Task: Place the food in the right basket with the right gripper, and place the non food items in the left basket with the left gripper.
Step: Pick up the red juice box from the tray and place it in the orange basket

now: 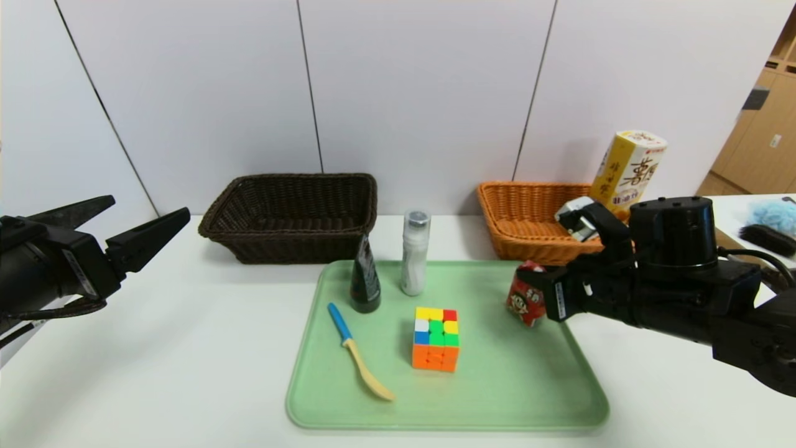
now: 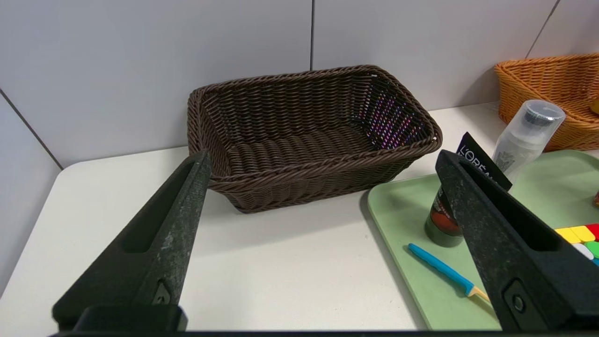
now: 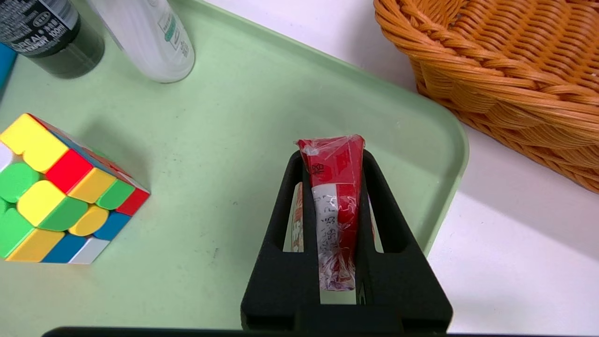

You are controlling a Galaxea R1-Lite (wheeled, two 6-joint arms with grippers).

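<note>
a: item one, largest. green tray [image 1: 547,398], middle of the white table [image 1: 186,373]. behind it, left basket [image 1: 292,214] at eleven o'clock, dark brown wicker; right basket [image 1: 528,218] at one o'clock, orange-tan wicker, with the tall yellow-and-white snack box [image 1: 628,167] standing in its far end.

b: arms?

a: left gripper [image 1: 134,227] parked off the tray's nine o'clock side, fingers spread wide, nothing between them. right gripper [image 3: 334,178] over the tray's two o'clock corner, clamped on the red snack packet [image 3: 334,187]. that is my working item.

b: describe it.

a: small red packet, white panel with print, clear film wrap wrinkled over it. it looks raised at the tray's edge, close to the orange basket's near wall.

b: handling?

a: i judge it light, thin-walled, and the film slippery. the fingers pinch its broad faces; hard squeezing could dent it. the hold looks centred, so i'd keep it.

b: remaining stock?

a: puzzle cube [image 1: 436,339] tray centre; white bottle [image 1: 415,252] and dark tube [image 1: 365,274] at twelve o'clock; blue-handled spoon [image 1: 357,350] at eight o'clock. all untouched.
</note>
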